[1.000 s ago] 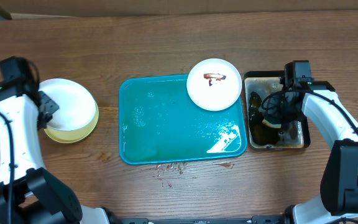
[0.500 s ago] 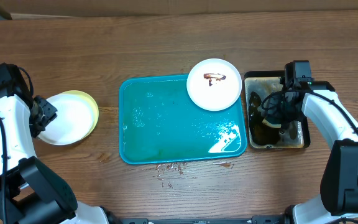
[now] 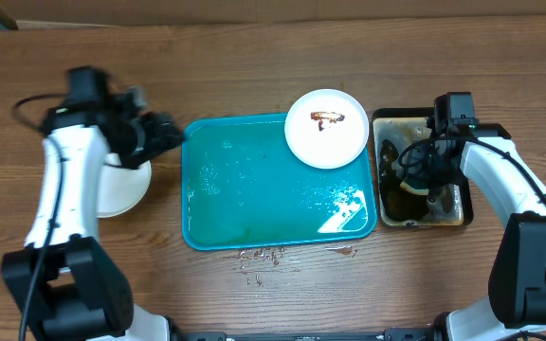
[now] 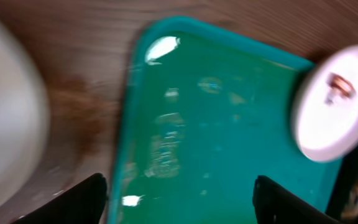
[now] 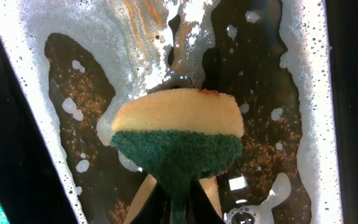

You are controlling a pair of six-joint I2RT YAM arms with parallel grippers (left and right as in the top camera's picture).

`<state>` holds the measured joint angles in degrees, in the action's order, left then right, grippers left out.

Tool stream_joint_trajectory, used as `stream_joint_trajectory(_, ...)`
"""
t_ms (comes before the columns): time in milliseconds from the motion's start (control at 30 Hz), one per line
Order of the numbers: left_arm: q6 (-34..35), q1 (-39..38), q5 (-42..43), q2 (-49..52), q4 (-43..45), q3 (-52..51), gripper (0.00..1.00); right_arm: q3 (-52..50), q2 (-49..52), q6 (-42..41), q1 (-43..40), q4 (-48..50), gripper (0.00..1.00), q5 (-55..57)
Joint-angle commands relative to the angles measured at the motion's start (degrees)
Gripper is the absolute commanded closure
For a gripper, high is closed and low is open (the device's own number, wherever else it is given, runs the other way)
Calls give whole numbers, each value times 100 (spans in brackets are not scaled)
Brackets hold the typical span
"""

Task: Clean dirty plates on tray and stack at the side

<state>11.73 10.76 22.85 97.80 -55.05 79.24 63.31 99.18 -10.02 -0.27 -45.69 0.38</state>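
**Wet tray, one dirty plate on it, sponge in the basin**

Brown wooden table (image 3: 254, 66), everything sitting on top. The biggest item is the large teal-blue rectangular plastic tray (image 3: 254, 199) in the middle, wet and shiny, with water beading on it.

To its right, just beside it, there's a black-rimmed rectangular basin (image 3: 421, 115) full of murky brown water with foam.

Plates next. A round white plate with a brown-orange smear (image 3: 326, 128) sits on the tray's far right corner, hanging a bit over the rim. A second white plate (image 3: 121, 188) lies on the table left of the tray, partly hidden under the left arm, so I can't tell what's beneath it.

The left gripper (image 4: 179, 186) hangs over the tray's left edge, fingers spread wide with nothing between them. The wrist view is blurry, though.

The right gripper (image 5: 178, 202) is down in the basin, pinched tight on a yellow sponge with a green scouring side (image 5: 176, 134), right above the foamy water.

A few small brown specks (image 3: 263, 254) are on the table in front of the tray.
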Motion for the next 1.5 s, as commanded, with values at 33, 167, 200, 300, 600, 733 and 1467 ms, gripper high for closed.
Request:
stream_joint_trajectory(33,-101,-1121,1027,35,616,111,0,0,-4,48,-2,17,96,-11)
stream_joint_trajectory(167,166,-2009,811,55,1266,111,0,0,-4,50,-2,2,96,-9)
stream_joint_trajectory(200,385,-2162,610,61,1357,111,0,0,-4,48,-2,2,96,-9)
stream_joint_trajectory(300,1576,-2743,-570,186,1486,111,3,0,-4,50,-2,2,96,-9)
stream_joint_trajectory(600,3392,-3886,-1884,973,1690,111,8,0,-4,48,-2,2,96,-11)
stream_joint_trajectory(733,3512,-4138,-2041,1351,2024,114,17,0,-4,48,-2,-4,96,-11)
stream_joint_trajectory(1467,3971,-4218,-2594,1987,1478,114,57,0,-4,46,-2,-24,96,-11)
